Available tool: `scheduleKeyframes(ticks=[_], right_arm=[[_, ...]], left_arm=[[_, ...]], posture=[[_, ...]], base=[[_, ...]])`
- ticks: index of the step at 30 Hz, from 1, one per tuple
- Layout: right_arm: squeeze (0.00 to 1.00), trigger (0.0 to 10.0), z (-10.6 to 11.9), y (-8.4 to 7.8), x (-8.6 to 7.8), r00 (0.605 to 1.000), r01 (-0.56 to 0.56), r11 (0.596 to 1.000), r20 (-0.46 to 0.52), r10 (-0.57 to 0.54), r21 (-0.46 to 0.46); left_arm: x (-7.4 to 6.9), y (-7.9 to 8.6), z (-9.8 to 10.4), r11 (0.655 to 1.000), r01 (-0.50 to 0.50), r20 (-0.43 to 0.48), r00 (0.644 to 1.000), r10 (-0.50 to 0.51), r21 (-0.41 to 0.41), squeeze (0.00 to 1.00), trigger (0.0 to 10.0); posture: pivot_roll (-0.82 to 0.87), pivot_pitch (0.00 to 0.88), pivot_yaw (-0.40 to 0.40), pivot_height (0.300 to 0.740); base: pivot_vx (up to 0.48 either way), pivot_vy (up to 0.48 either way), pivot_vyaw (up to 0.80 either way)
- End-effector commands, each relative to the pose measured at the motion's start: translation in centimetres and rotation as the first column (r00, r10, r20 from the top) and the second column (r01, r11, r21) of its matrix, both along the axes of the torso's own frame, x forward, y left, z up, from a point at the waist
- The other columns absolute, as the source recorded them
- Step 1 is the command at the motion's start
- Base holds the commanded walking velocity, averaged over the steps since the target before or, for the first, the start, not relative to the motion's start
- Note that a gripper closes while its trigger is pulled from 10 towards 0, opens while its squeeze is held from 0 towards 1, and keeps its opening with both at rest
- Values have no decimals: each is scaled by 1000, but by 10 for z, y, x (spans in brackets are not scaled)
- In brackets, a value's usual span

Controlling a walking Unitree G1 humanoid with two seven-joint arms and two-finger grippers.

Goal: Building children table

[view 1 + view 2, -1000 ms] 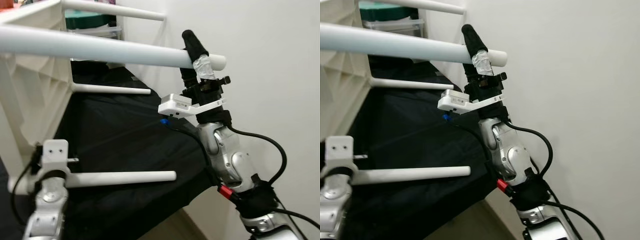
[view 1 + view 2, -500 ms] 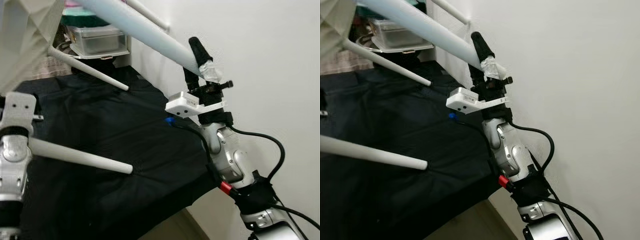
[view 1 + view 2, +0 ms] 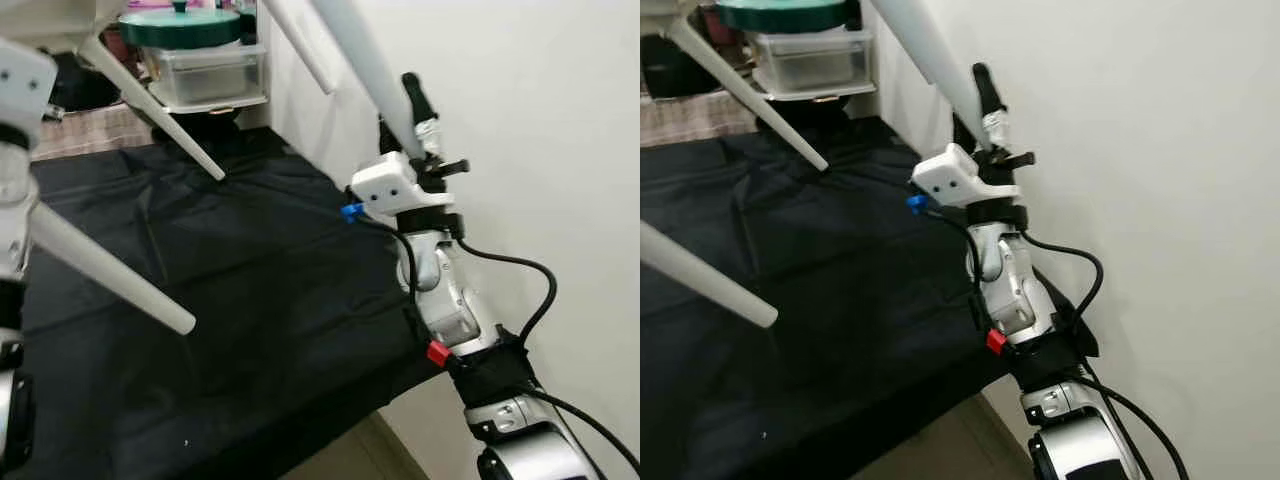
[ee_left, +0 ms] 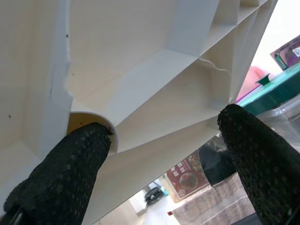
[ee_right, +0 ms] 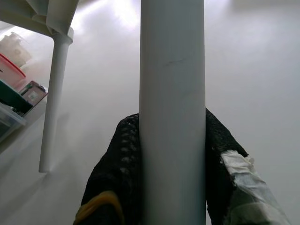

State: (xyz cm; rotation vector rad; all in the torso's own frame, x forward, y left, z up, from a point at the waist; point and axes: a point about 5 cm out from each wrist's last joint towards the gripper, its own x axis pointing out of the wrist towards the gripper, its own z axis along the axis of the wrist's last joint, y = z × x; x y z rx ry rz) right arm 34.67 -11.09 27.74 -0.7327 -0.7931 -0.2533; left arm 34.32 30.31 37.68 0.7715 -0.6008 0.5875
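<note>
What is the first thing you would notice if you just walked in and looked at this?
The right gripper stands out first, its black fingers clamped on a long white table leg that slants up beside the white wall. More white legs stick out over a black cloth. In the left wrist view, the left gripper is open against the table's ribbed underside.

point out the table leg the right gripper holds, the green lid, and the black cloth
table leg (image 3: 375, 75), left eye view, mid shaft above the gripper
green lid (image 3: 178, 28), left eye view, top surface
black cloth (image 3: 270, 270), left eye view, bare middle
</note>
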Motion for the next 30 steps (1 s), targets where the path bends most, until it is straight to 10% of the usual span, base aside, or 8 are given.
scheduleKeyframes(ticks=[1, 16, 26, 30], right_arm=[[0, 0, -29, -59, 9, 962, 237, 961, -170, -212, 146], [0, 0, -52, -45, 6, 956, 163, 952, -280, -87, 258], [0, 0, -82, -29, 5, 902, 78, 918, -419, 101, 390], [0, 0, -92, -23, 2, 876, 29, 907, -448, 180, 421]], left_arm=[[-32, 32, 52, 991, -129, 191, 973, 133, -34, 0, 10000], [-16, -3, 101, 998, -33, 237, 971, 20, 51, 0, 10000], [-7, -4, 98, 1000, 4, 203, 979, -4, 3, 0, 10000], [16, -12, 63, 995, 89, 44, 995, -87, -53, 0, 10000]], posture=[[105, 2, -22, 740], [104, 10, -11, 740], [109, 13, -16, 740], [103, 8, -13, 740]], base=[[0, 0, 0], [0, 0, 0], [0, 0, 0], [0, 0, 0]])
